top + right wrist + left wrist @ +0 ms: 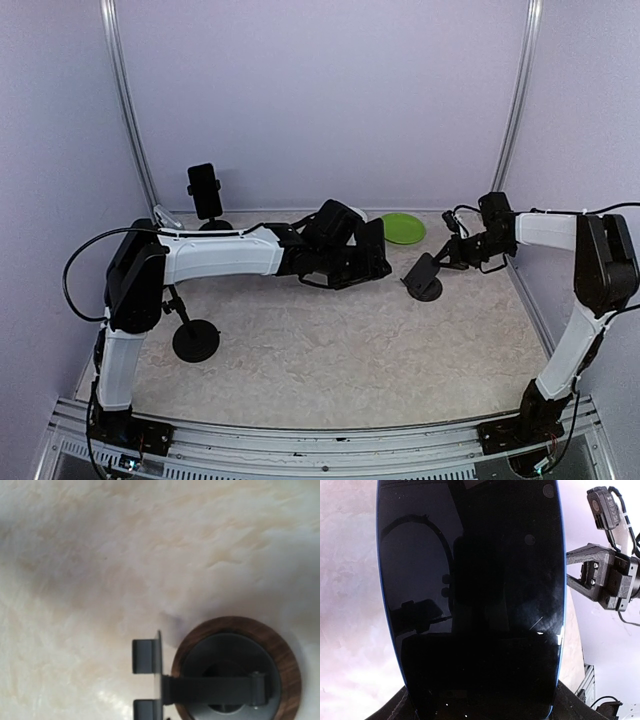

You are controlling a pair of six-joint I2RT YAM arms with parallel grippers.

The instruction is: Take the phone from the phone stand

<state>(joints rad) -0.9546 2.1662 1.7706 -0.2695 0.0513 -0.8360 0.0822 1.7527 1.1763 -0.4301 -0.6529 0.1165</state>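
Finding: your left gripper (368, 252) grasps the glossy black slab phone (470, 605) across its width, well clear of the black cradle stand with wood-ringed round base (225, 682). Your right gripper (449, 254) is clenched on the edge of that stand's back plate. Removal appears done; only set-down likely remains

The glossy black phone with a thin blue edge (470, 600) is out of its holder (its dark screen is unlit and mirrors its surroundings) and hangs clear just to the left of the stand, not touching it. The small black phone stand with a round wood-rimmed base (424, 277) sits upright at the right-centre of the work surface. Its flat back plate is tilted, and a black arm runs from the grey centre of its base to two short lips.
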